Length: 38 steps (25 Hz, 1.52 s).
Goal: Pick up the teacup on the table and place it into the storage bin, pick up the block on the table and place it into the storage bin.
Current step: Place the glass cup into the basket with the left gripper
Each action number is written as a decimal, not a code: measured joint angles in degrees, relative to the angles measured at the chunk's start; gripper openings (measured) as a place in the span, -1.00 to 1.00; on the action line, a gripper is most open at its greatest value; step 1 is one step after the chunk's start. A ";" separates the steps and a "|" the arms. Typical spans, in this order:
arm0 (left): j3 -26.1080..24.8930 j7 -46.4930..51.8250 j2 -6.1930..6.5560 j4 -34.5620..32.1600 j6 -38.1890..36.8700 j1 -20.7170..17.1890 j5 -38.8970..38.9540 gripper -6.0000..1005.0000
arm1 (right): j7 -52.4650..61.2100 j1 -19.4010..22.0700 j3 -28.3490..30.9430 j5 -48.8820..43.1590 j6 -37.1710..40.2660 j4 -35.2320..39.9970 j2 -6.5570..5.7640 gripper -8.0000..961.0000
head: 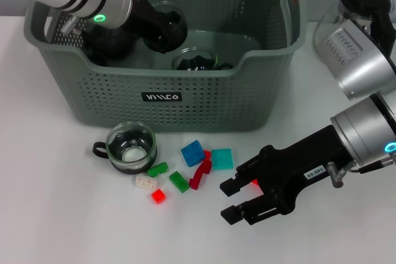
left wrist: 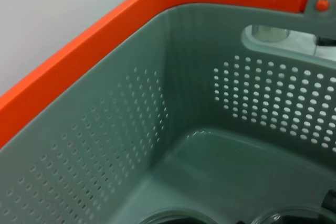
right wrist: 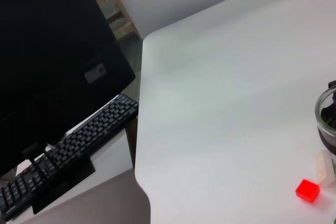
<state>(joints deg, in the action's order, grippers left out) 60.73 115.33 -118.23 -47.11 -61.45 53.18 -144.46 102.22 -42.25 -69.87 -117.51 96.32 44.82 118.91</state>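
Note:
The storage bin (head: 185, 106) stands at the back middle of the table. My left gripper (head: 162, 29) reaches down into it from the left and is shut on a glass teacup (head: 172, 21), held above the bin floor. Another glass cup (head: 195, 60) lies on the floor of the bin (left wrist: 131, 108). A third teacup (head: 131, 146) stands on the table in front of the bin. Beside it lie several small blocks, among them blue (head: 192, 152), teal (head: 221, 158) and red (head: 158, 196). My right gripper (head: 234, 200) hovers open just right of the blocks.
A glass jug with a black lid (head: 362, 7) stands at the back right behind my right arm. The right wrist view shows the table edge (right wrist: 139, 145), with a monitor (right wrist: 52, 61) and a keyboard (right wrist: 68, 150) beyond it.

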 joint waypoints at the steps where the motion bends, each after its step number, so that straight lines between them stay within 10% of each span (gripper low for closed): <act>1: 0.02 0.02 0.00 -0.01 0.00 0.00 -0.26 -0.76 | 0.00 -0.05 0.00 0.00 -0.01 0.00 0.00 0.16; 9: -0.38 0.08 -0.24 -0.38 0.45 -0.20 -0.91 -0.72 | 0.00 -0.21 0.00 0.00 -0.01 0.00 -0.09 0.16; 23: -1.04 2.97 0.07 -10.87 -2.25 -3.79 -0.77 0.18 | 0.00 -0.25 0.04 0.01 0.18 -0.02 -0.18 0.16; 38: -18.30 -11.39 0.71 -30.14 -38.33 -12.19 28.57 0.37 | 0.57 -0.47 0.25 0.00 0.54 -0.09 -0.68 0.16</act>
<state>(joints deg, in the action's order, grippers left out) 42.43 103.94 -117.52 -77.25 -99.78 40.99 -115.89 102.79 -42.72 -69.63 -117.51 96.86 44.73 118.23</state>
